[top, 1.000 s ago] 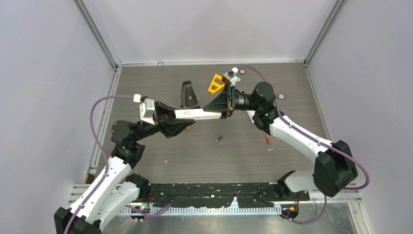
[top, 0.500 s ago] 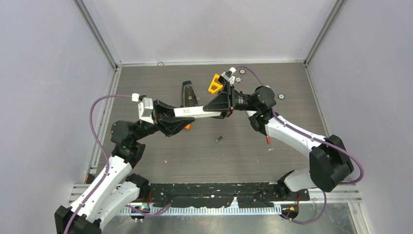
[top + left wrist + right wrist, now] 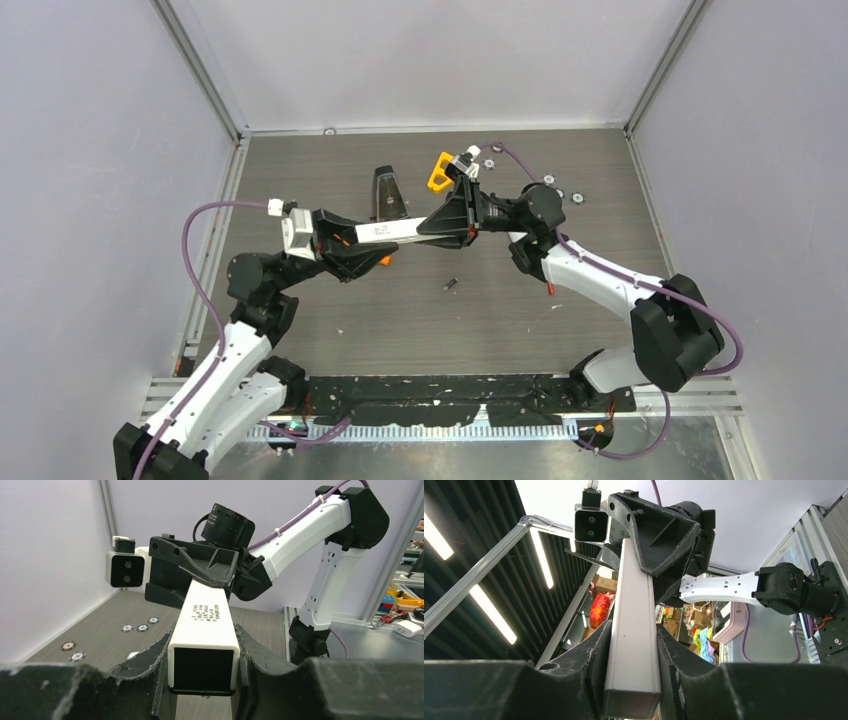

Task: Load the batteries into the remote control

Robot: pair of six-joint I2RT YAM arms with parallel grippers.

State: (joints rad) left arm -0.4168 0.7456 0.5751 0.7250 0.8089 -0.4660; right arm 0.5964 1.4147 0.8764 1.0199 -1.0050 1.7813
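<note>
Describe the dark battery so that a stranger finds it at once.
Find the white remote held up in mid-air. On the table nearer than its right end lies the dark grey battery, tiny and thin; the red battery lies further right.

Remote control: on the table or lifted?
Lifted: the remote control spans between the left claw and right claw, each clamping one end.

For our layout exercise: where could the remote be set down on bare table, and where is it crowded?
Bare: the near strip between the dark grey battery and the black base rail; the far-left corner beside the black wedge. Crowded: far right, around the silver discs.
</note>
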